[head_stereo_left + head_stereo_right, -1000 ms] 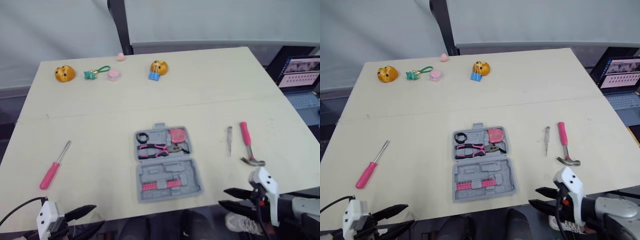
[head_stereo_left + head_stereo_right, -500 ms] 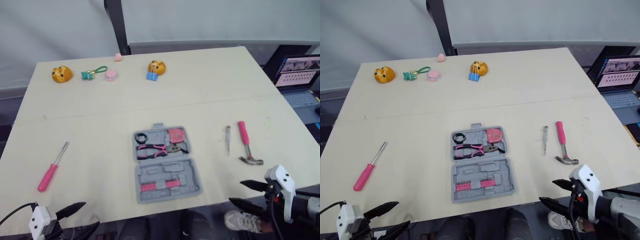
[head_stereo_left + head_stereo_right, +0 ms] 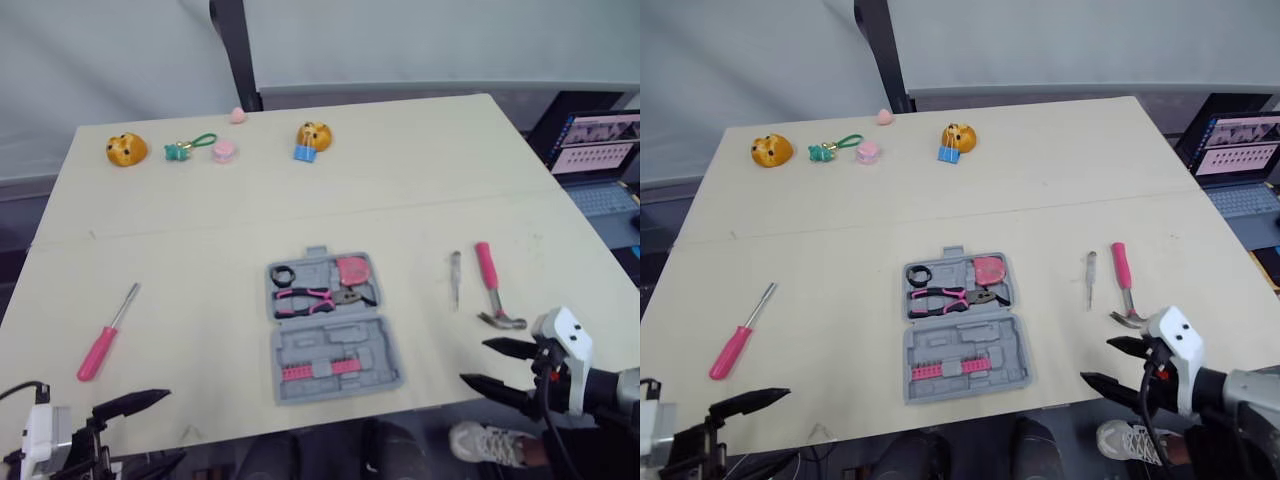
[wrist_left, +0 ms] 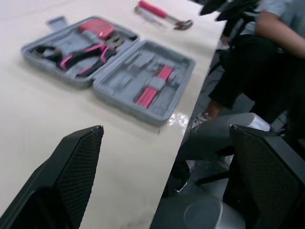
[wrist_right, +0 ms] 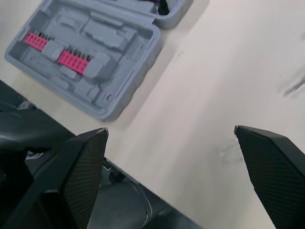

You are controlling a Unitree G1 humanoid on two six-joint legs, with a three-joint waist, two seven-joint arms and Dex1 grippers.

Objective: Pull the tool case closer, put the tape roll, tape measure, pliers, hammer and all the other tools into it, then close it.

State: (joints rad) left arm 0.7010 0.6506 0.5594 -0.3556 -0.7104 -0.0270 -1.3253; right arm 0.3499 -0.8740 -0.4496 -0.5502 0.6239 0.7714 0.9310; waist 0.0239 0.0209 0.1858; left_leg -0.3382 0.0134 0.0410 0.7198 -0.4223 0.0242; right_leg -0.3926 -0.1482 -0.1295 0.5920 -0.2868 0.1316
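My left gripper [image 3: 172, 428], fingers wide, hangs at the near edge of the table [image 3: 300, 200] below the pink screwdriver [image 3: 108, 332]. The open tool case [image 3: 333, 325] lies mid-table. My right gripper [image 3: 474, 361] — also wide — hovers near the hammer [image 3: 493, 285], which a clumsy reach could nudge away.

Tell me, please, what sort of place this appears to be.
Probably a robotics lab or test room: a plain table staged with an open tool case, and a laptop open beside it.
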